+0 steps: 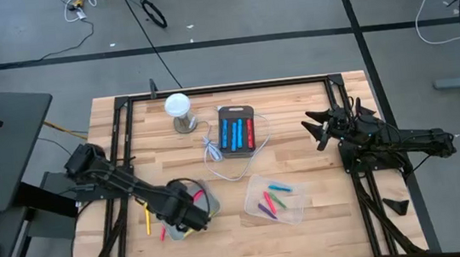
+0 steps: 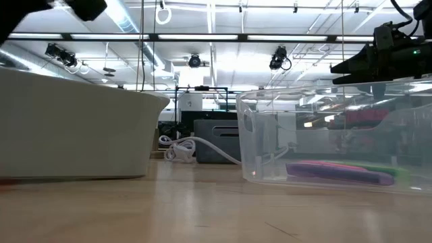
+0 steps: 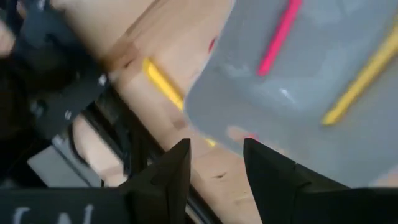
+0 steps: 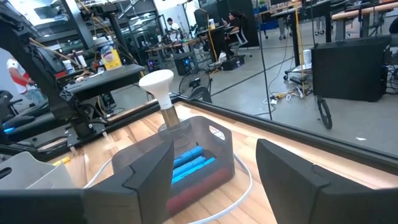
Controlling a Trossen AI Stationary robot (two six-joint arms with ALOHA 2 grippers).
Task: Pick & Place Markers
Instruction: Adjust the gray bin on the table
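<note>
My left gripper (image 3: 214, 163) hangs open above the near-left edge of a grey tub (image 3: 298, 93), fingers pointing down, nothing between them. A pink marker (image 3: 280, 37) and a yellow marker (image 3: 360, 78) lie in the tub. Beside it, a yellow marker (image 1: 147, 218) and a red marker (image 1: 162, 232) lie flat on the table. A clear box (image 1: 272, 199) at the near middle holds several markers, and a dark tray (image 1: 237, 130) holds blue and red ones. My right gripper (image 4: 214, 168) waits open at the table's right (image 1: 320, 128), pointing level toward the tray.
A white mushroom-shaped lamp (image 1: 179, 108) stands at the far middle. A white coiled cable (image 1: 215, 151) lies beside the tray and loops round it. A black frame (image 1: 124, 139) borders the table. Bare wood lies between the tub and the clear box.
</note>
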